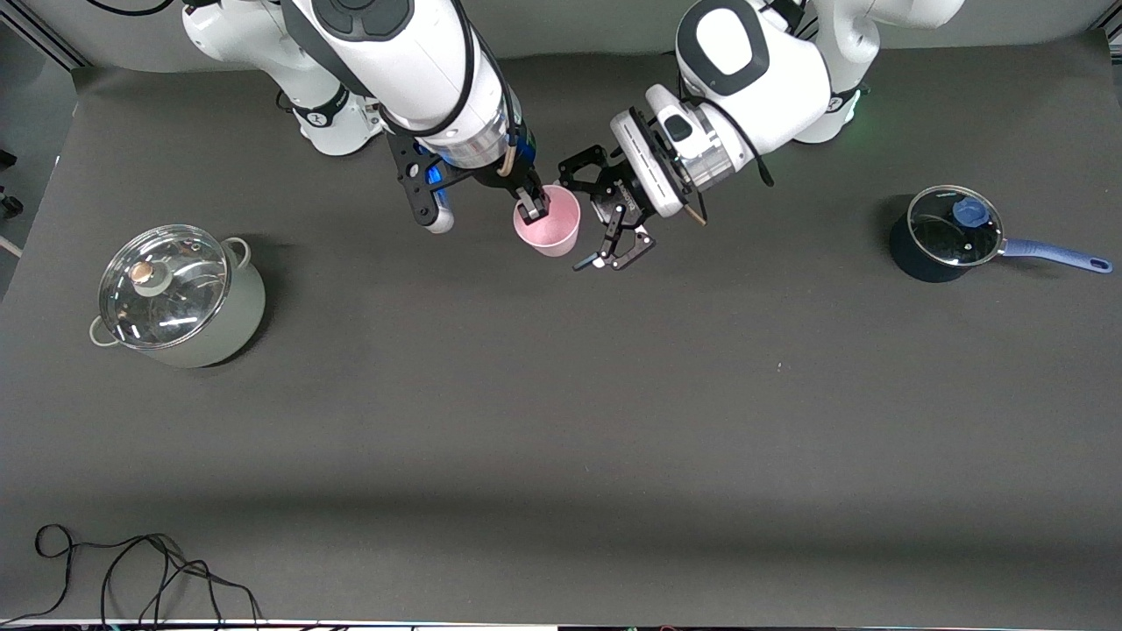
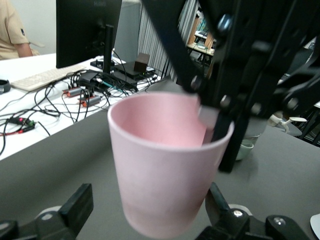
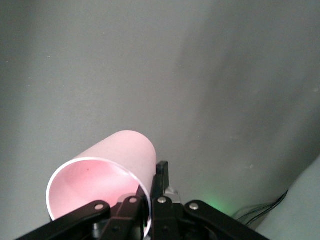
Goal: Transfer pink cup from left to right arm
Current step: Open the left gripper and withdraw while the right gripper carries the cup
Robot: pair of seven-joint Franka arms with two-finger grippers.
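Note:
The pink cup (image 1: 550, 224) hangs in the air over the table's middle strip close to the bases, mouth tilted up. My right gripper (image 1: 532, 208) is shut on its rim, one finger inside and one outside, as the right wrist view shows on the cup (image 3: 107, 172) at the gripper (image 3: 151, 200). My left gripper (image 1: 575, 217) stands open beside the cup, fingers spread on either side of its lower body. In the left wrist view the cup (image 2: 167, 170) fills the space in the open left gripper (image 2: 145, 210), and the right gripper's fingers (image 2: 212, 120) pinch the rim.
A steel pot with a glass lid (image 1: 180, 294) stands toward the right arm's end of the table. A dark blue saucepan with a glass lid and blue handle (image 1: 947, 232) stands toward the left arm's end. Black cables (image 1: 131, 570) lie at the table's front edge.

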